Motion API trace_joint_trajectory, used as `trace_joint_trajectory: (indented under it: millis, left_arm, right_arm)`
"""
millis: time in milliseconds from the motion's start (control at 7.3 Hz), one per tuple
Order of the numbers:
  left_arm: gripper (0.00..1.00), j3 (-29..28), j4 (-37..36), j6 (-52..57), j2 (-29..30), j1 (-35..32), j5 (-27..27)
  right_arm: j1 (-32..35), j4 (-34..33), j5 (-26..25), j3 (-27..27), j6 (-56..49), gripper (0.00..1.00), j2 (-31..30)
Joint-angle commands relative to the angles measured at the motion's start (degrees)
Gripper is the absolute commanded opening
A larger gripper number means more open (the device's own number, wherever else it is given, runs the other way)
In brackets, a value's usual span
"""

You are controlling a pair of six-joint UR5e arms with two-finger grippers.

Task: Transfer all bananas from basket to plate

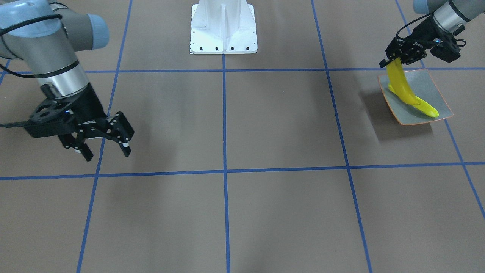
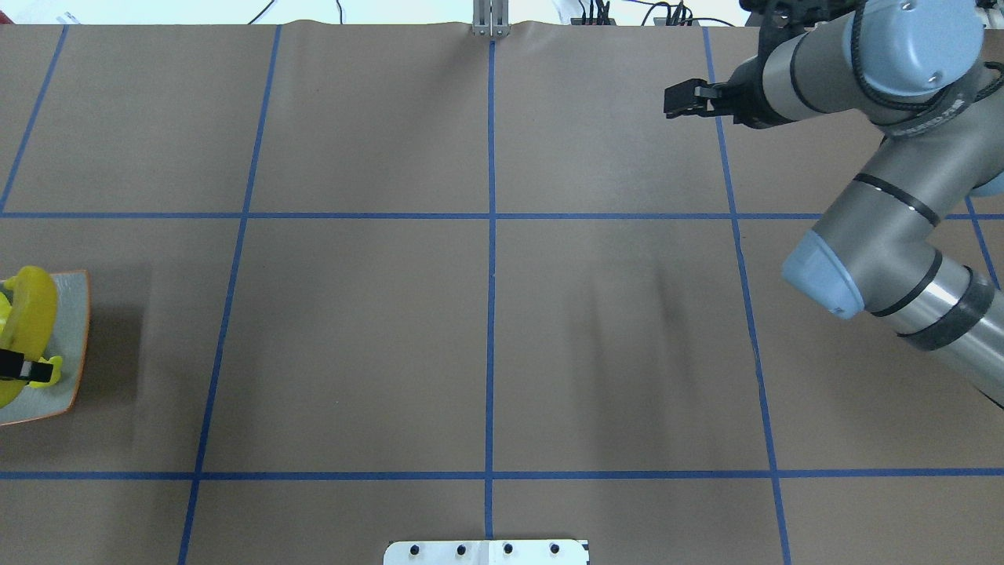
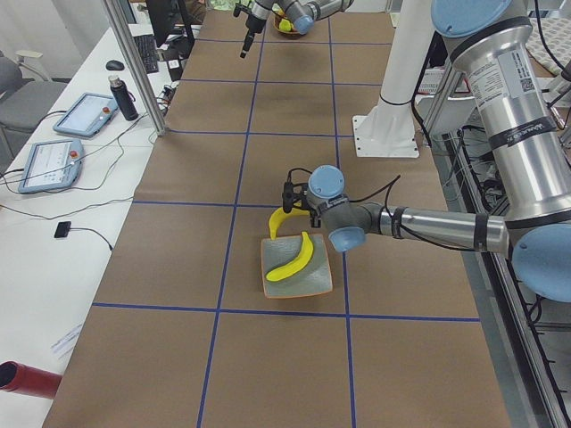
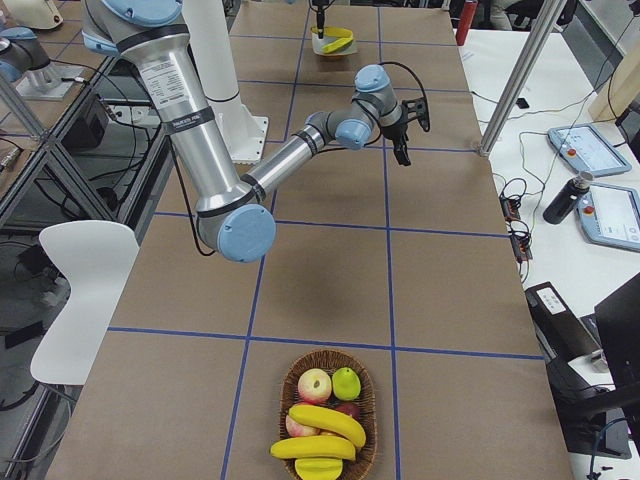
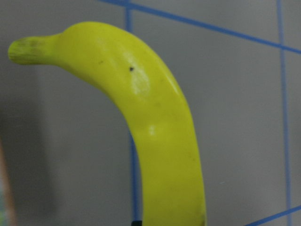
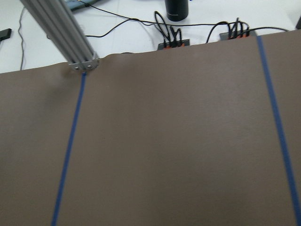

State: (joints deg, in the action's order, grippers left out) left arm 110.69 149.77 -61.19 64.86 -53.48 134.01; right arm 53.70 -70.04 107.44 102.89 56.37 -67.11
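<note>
You get bright, even room light; soft shadows fall on the table (image 1: 265,125) beside the plate (image 1: 432,91). Your left wrist view shows the banana (image 5: 160,141) soft, slightly out of focus, with small glare spots.

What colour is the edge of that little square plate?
Orange-brown, a thin line around the grey-green plate; the exterior front-facing view shows it best.

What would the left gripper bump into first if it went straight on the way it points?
Probably the plate or the lying banana on it. The left gripper points down there, and its held banana would touch first. The gap is hard to judge.
</note>
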Motion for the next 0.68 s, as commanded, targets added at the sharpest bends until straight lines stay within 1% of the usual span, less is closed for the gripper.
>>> trace_joint_trajectory:
  millis: [0,274,411,548]
  left_arm:
    - [0.00,-0.2,-0.1,5.5,-6.9,0.1,-3.6]
    - [0.00,-3.2,-0.9,5.6,-6.6,1.7,-9.0]
    - [0.24,-5.0,-0.9,5.6,-5.0,1.8,-9.5]
    - [0.41,-7.4,-1.0,6.6,-2.5,1.9,-9.5]
  right_arm:
    - [4.0,0.2,3.3,-0.1,-5.7,1.00,-3.0]
    - [4.0,0.3,3.4,-0.1,-5.7,1.00,-3.1]
    - [4.1,0.3,3.4,-0.1,-5.7,1.00,-3.1]
    - [4.3,0.3,3.5,-0.1,-5.7,1.00,-3.2]
